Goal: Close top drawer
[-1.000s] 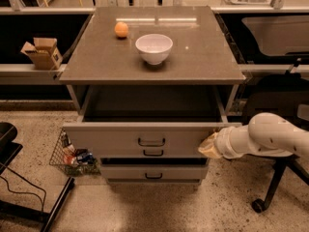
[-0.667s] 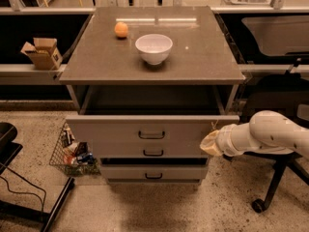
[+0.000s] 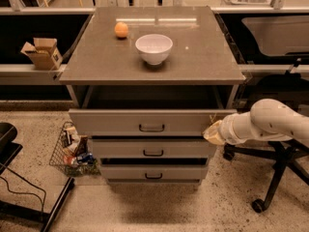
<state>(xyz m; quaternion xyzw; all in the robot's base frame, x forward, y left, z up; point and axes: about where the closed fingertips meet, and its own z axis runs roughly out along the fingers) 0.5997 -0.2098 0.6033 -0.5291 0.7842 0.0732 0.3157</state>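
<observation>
The top drawer (image 3: 120, 122) is a wide grey drawer with a small dark handle mid-front. It stands partly open, with a dark gap of its inside showing under the cabinet top. My gripper (image 3: 212, 132) comes in from the right on a white arm and rests against the right end of the drawer's front. Two shallower grey drawers (image 3: 153, 152) sit below it, almost flush.
A white bowl (image 3: 154, 48) and an orange ball (image 3: 121, 29) sit on the cabinet top (image 3: 203, 57). A wire basket of items (image 3: 70, 151) stands at the left on the floor. An office chair base (image 3: 270, 178) is at the right. A cardboard box (image 3: 42, 52) sits on a left shelf.
The top drawer has slid inward toward the cabinet, and my gripper has followed it, staying on its right front end.
</observation>
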